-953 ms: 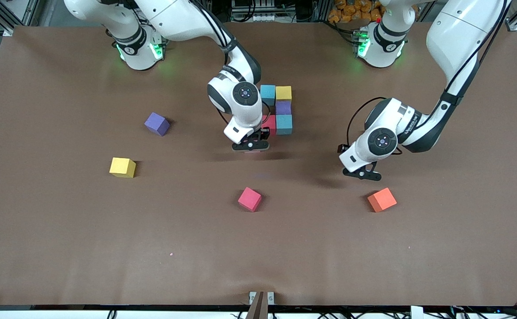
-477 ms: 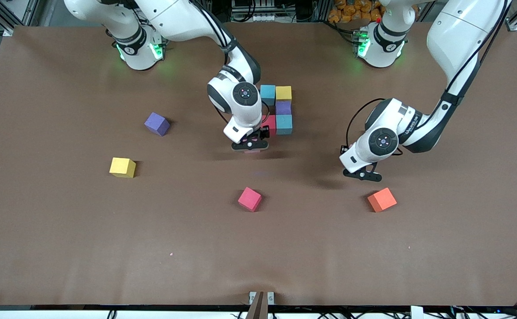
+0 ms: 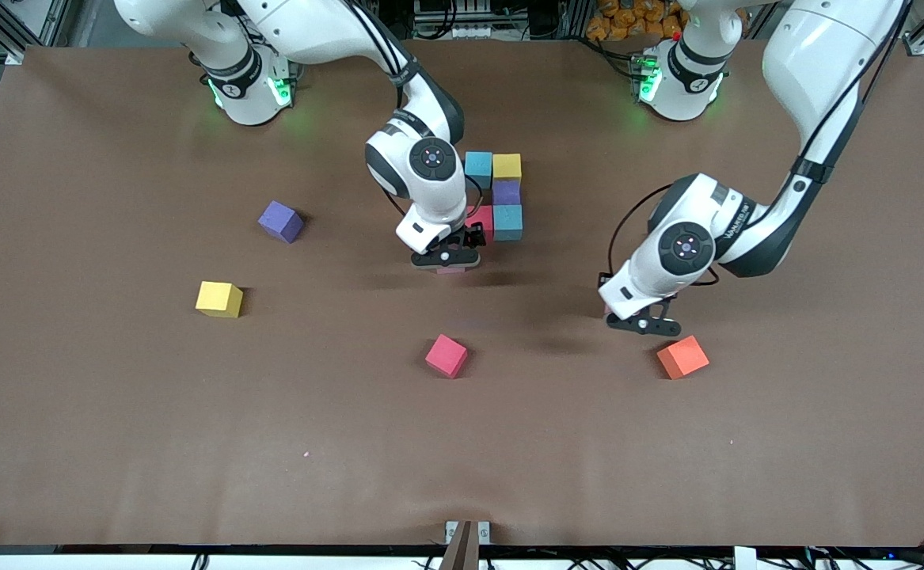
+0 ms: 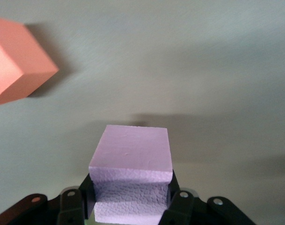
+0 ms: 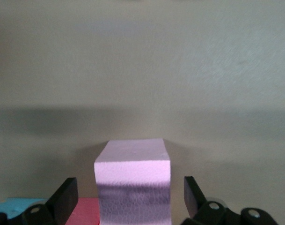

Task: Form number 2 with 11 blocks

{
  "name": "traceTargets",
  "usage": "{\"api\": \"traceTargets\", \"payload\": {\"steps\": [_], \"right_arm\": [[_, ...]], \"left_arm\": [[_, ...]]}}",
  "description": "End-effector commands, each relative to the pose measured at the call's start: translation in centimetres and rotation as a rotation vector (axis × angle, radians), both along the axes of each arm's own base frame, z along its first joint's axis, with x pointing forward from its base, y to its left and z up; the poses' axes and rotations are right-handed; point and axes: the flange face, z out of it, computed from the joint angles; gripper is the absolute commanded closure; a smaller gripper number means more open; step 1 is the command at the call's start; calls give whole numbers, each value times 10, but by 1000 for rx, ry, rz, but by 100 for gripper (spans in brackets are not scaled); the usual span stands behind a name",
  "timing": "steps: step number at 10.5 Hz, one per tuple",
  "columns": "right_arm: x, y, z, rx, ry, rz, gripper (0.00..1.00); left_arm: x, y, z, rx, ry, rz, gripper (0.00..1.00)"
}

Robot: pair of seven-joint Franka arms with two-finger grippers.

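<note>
1. Blocks in a touching cluster (image 3: 500, 196) sit mid-table: 2 cyan, 1 yellow, 1 purple, 1 red.
2. Right gripper (image 3: 446, 260) hangs at the cluster's camera-side edge, fingers spread wide around a pink block (image 5: 133, 180) without touching it.
3. Left gripper (image 3: 642, 323) is clamped on another pink block (image 4: 131, 176), toward the left arm's end from the cluster, beside a loose orange block (image 3: 682, 357).
4. Loose purple (image 3: 280, 221), yellow (image 3: 219, 299) and red (image 3: 446, 355) blocks lie apart from the cluster.

Brown table (image 3: 113, 443), bare surface
</note>
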Motion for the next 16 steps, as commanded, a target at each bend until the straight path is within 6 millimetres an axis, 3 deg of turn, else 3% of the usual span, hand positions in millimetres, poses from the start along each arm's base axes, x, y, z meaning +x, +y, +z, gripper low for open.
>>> {"api": "traceTargets", "payload": {"steps": [1,3,5,8,11,12,16], "right_arm": [[32,-23,36,-3,16,-62,0],[60,-36,57,-8,24,-102,0],[90,-63,62,3,12,-156,0],[139,-115,50,5,7,-250,0],[146,-126,50,2,12,-251,0],[154,-138,50,1,13,-266,0],[165,-164,49,-11,31,-292,0]], "left_arm": [[7,-40,22,-51,-21,35,42],[13,-73,32,-92,-35,50,44],[18,-108,29,-95,3,50,46],[18,-156,20,-112,17,130,48],[7,-206,-5,-87,19,236,50],[4,-219,-14,-79,21,284,50],[-13,-264,-26,-85,47,434,51]]}}
